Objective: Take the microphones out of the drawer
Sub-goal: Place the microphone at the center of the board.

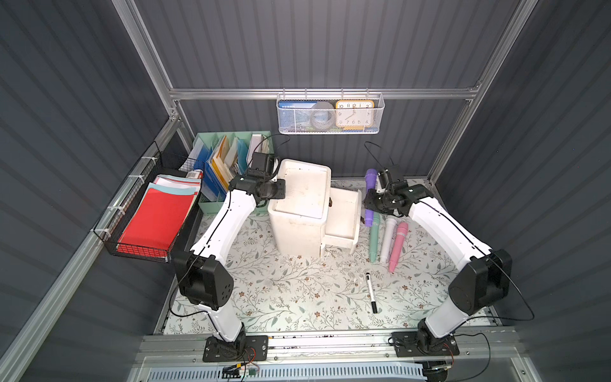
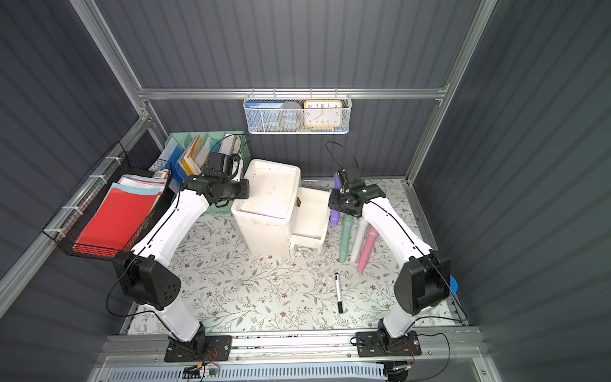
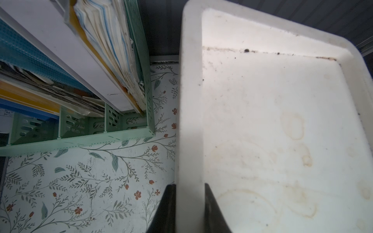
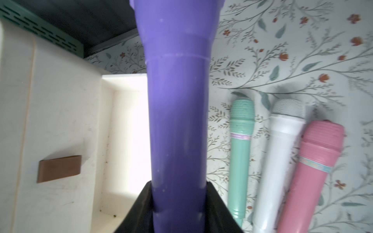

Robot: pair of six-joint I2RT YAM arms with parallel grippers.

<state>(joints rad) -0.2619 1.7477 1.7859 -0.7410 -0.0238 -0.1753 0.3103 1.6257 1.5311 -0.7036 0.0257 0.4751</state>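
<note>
Purple microphone (image 4: 177, 121) is clear of the drawer (image 1: 344, 211), just beside it, clamped at its shaft in our right tool (image 4: 178, 184). Smooth, stiff plastic, probably light; the taper could slip, so we grip firmly mid-shaft. Left tool (image 3: 188, 184) pinches the cabinet (image 3: 262, 121) rim above the drawer.

Smooth, glossy plastic clads the purple microphone (image 4: 177, 121). At three o'clock of the white drawer cabinet (image 3: 262, 121), whose plastic top is stained and scuffed, the green microphone (image 4: 241, 145) and pink microphone (image 4: 310, 171) show ribbed heads, the white microphone (image 4: 278, 153) a fine mesh grille. At twelve o'clock hangs a perforated metal basket (image 1: 291, 127); the floral table cover (image 1: 297, 297) looks smooth.
</note>
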